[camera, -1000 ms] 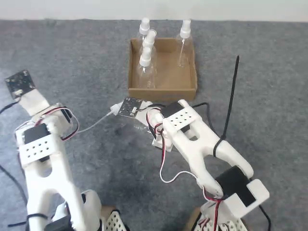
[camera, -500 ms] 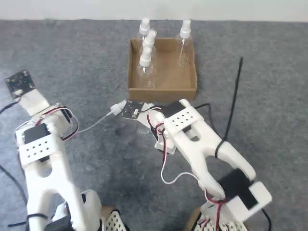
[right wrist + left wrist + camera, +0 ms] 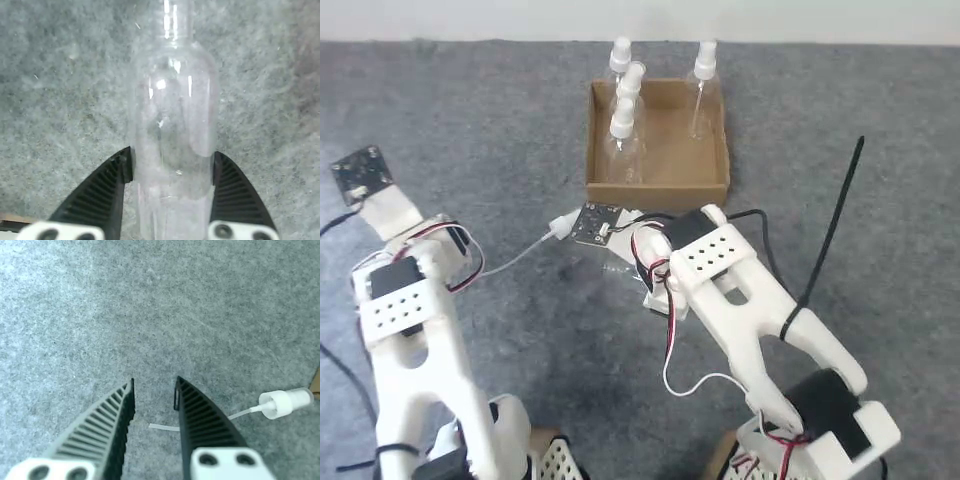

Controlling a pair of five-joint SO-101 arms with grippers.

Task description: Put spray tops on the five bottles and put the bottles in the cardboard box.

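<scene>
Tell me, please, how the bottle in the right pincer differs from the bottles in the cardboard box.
The held bottle has a bare neck; the four boxed bottles wear spray tops. The held bottle lies lengthwise in the right pincer; the boxed bottles stand upright in the cardboard box. All are clear.

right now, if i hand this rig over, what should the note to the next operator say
Left gripper: open, holding nothing, low over the carpet. The tube of the loose spray top runs beneath its fingers.
Right gripper: shut on the fifth bottle, which is clear with no top seen on it, just in front of the cardboard box.
The spray top lies on the carpet near the box's front left corner.
Done: four bottles with tops stand in the box.
Left: fit the spray top on the held bottle, then put that bottle in the box.
</scene>
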